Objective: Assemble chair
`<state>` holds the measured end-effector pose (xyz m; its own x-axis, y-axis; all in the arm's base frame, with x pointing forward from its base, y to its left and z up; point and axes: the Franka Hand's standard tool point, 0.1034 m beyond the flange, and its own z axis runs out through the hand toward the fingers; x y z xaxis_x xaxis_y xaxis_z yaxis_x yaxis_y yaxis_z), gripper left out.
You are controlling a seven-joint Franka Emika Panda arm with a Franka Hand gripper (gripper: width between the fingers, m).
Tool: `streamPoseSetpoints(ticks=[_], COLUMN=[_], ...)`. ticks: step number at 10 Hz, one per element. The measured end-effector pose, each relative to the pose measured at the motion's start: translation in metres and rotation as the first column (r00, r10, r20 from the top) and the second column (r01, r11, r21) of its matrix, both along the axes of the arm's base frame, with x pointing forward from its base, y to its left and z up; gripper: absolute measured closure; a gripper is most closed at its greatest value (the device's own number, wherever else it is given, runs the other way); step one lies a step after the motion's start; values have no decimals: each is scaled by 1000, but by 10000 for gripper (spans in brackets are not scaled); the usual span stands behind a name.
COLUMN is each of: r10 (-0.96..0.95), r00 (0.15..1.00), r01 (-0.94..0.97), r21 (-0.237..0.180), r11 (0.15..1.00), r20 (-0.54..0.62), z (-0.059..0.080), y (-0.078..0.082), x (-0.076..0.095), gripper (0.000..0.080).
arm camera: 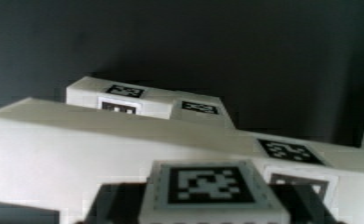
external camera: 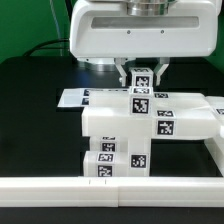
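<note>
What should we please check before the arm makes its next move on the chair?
1. End effector shut on the small tagged part: ok.
2. Part centred between the fingers in the wrist view: ok.
3. Part seated in the chair assembly: cannot tell, the joint is hidden.
4. Assembly upright on the table: no, it lies tipped over.
5. Assembly pressed against the white rail: cannot tell.
</note>
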<state>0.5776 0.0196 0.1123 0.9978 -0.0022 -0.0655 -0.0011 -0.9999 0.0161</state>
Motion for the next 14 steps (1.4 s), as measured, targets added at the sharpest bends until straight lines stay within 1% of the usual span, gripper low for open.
streamPoseSetpoints(ticks=[2,4,6,7,8,9,10,11,12,13,14], r10=[-158,-270,-390,-466,-510,-520,-523,-497,-438,-400,-379], r00=[987,963,921,885,860,854,852,868,899,916,925], r01=[158,270,390,466,510,521,523,497,438,400,379], r21=[-10,-16,-23,-25,-25,-24,-25,-24,-19,-15,-11], r11=[987,963,921,884,860,853,852,868,899,916,925], r20=[3,7,11,13,14,14,14,13,9,10,12], z=[0,0,0,0,0,0,0,0,0,2,4], y=[1,2,2,3,4,4,4,4,4,3,4], x=[0,0,0,0,0,0,0,0,-1,0,1], gripper=[525,525,525,525,525,525,417,417,242,169,156])
